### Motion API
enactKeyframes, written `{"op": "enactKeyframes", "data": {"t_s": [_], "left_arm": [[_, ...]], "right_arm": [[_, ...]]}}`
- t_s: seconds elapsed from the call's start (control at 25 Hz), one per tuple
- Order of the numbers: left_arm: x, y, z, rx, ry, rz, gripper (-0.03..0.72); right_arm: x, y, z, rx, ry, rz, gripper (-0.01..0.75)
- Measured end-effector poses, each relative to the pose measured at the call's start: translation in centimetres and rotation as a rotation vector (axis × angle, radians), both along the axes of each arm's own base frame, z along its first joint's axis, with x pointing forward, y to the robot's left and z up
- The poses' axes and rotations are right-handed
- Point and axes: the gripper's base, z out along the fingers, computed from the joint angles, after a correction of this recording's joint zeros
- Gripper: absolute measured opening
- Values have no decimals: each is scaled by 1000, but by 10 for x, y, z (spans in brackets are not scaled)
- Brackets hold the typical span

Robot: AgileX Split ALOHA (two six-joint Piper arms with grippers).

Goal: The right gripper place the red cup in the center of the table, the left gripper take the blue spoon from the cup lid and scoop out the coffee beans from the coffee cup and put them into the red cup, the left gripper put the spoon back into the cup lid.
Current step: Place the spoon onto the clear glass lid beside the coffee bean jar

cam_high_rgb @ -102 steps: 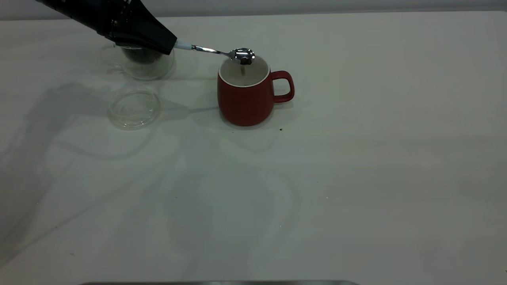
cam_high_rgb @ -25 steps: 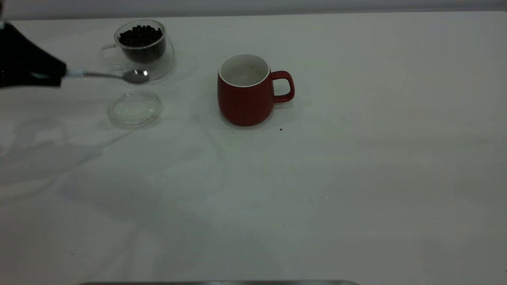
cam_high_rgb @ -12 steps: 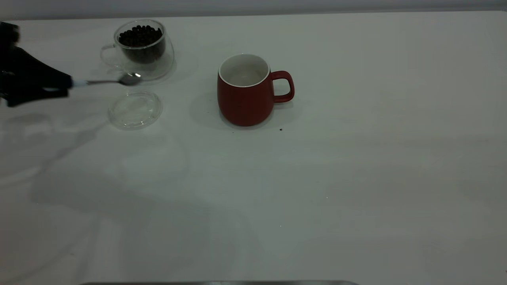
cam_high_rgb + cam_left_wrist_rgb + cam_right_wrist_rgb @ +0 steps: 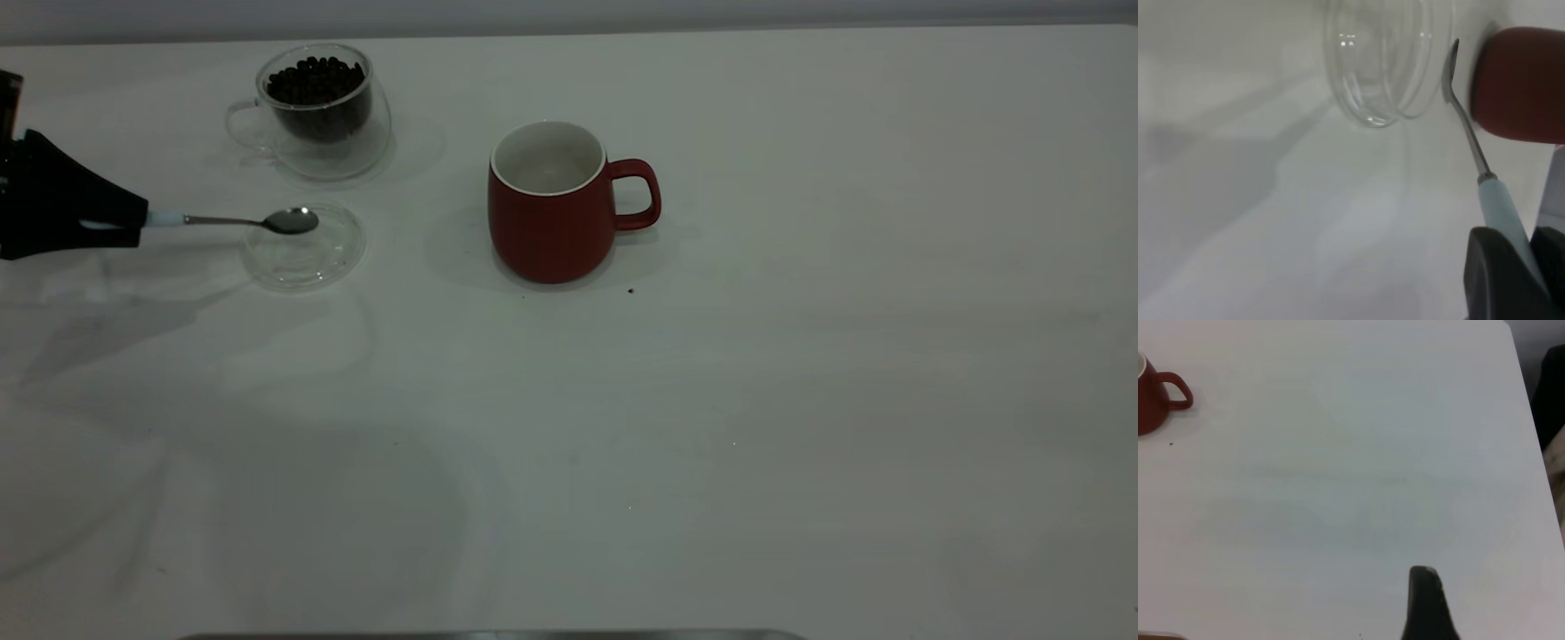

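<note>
Down and a bit forward, that is how the blue spoon (image 4: pixel 233 220) has moved since half a second ago: its bowl was in front of the coffee cup (image 4: pixel 313 110) and now sits over the back part of the cup lid (image 4: pixel 304 246). From the outside view, the left tool (image 4: pixel 133 220) is at the far left edge of the worktop (image 4: pixel 711 400), closed tight on the spoon's pale blue handle. The spoon lies almost flat and looks empty. Coffee beans (image 4: pixel 316 82) fill the glass cup behind the lid. The red cup (image 4: pixel 553 204) stands near the middle, handle pointing right, with one tiny dark speck on the worktop beside it.

From the left wrist view, the spoon's (image 4: pixel 1471 143) handle goes into the tool (image 4: pixel 1521 267), and its bowl is right by the lid's (image 4: pixel 1381 60) rim, with the red cup (image 4: pixel 1518 83) behind.

From the right wrist view, one dark fingertip (image 4: pixel 1426 603) of the right tool shows over bare worktop, well apart from the red cup (image 4: pixel 1155 400). I cannot tell if it is wide or narrow.
</note>
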Motion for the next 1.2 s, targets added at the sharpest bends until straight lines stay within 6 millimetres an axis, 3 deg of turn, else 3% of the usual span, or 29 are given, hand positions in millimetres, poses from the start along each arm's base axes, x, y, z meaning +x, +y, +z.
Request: {"op": "enactKeyframes", "data": {"t_s": [0.24, 0.76, 1.2], "left_arm": [[6, 1, -5, 69, -10, 24, 122], [7, -16, -39, -19, 16, 86, 122], [9, -17, -42, -15, 5, 88, 144]], "right_arm": [[0, 0, 0, 0, 0, 0, 531], [0, 0, 0, 0, 0, 0, 531], [0, 0, 0, 0, 0, 0, 531]]}}
